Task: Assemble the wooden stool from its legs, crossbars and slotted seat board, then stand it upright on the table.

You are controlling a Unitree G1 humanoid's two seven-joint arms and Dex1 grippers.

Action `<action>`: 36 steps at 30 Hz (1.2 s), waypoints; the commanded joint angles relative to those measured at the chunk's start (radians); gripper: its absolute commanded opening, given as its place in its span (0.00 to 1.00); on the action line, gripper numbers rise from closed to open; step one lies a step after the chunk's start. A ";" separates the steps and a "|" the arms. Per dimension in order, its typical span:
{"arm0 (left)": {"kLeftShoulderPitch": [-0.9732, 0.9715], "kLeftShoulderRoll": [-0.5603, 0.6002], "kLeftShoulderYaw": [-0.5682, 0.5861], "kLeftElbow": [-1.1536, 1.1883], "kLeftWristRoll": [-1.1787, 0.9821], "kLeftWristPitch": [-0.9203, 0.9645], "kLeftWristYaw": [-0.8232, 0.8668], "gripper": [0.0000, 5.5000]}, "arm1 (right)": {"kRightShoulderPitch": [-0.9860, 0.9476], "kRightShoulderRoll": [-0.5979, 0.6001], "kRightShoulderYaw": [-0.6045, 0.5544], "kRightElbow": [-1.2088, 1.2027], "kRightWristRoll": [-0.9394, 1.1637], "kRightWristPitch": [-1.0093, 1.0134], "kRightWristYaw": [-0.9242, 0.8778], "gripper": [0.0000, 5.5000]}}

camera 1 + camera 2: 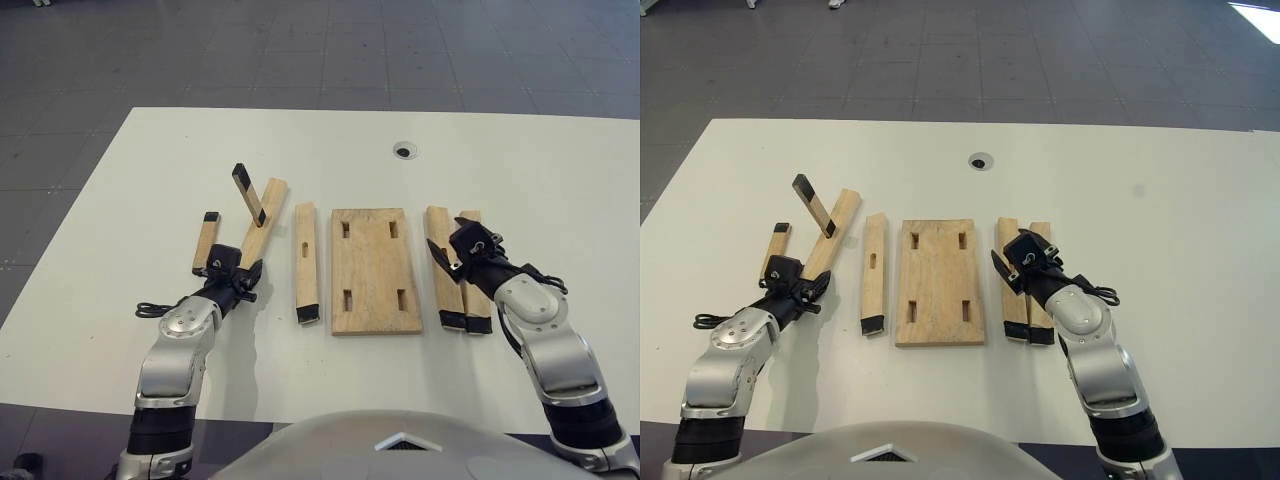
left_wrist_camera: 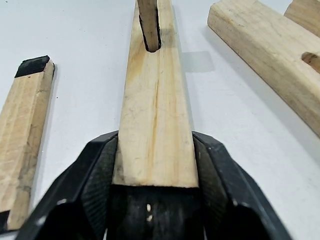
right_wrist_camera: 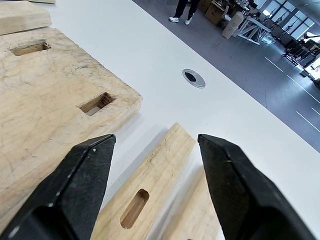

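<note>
- Seat board: a pale, rough-grained rectangle with four slots, lying flat at frame centre on the white table.
- Left gripper pinches a slotted leg left of centre; a black-tipped crossbar stands in its slot.
- Right gripper is spread above a second leg, whose near end is black-tipped.

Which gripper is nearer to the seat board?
Right. The right gripper hangs open over the leg beside the seat board's right edge; the left gripper is shut on a farther leg, a third leg lying between.
</note>
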 commanded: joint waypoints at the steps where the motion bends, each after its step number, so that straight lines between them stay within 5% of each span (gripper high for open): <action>1: -0.131 -0.053 0.063 -0.015 -0.096 0.019 -0.007 0.38 | -0.040 0.080 -0.131 -0.003 0.149 0.103 0.018 0.55; 5: -0.350 -0.100 0.160 -0.011 -0.299 0.052 -0.054 0.38 | -0.057 0.147 -0.312 0.068 0.443 0.225 0.133 0.55; 10: -0.477 -0.030 0.193 0.043 -0.722 0.357 -0.329 0.38 | -0.156 0.188 -0.587 0.147 1.027 0.559 0.234 0.73; 13: -0.482 0.030 0.131 0.047 -0.838 0.472 -0.492 0.38 | -0.135 0.119 -0.615 0.143 1.292 0.690 0.319 0.82; 18: -0.499 0.032 0.063 0.027 -0.932 0.534 -0.575 0.38 | -0.193 0.070 -0.609 0.200 1.439 0.704 0.264 1.00; 29: -0.488 0.003 -0.017 -0.009 -0.960 0.523 -0.559 0.38 | -0.305 0.095 -0.486 0.220 1.690 0.611 0.079 1.00; 36: -0.492 0.016 -0.016 -0.001 -0.962 0.520 -0.565 0.38 | -0.286 0.049 -0.448 0.224 1.716 0.574 0.060 0.76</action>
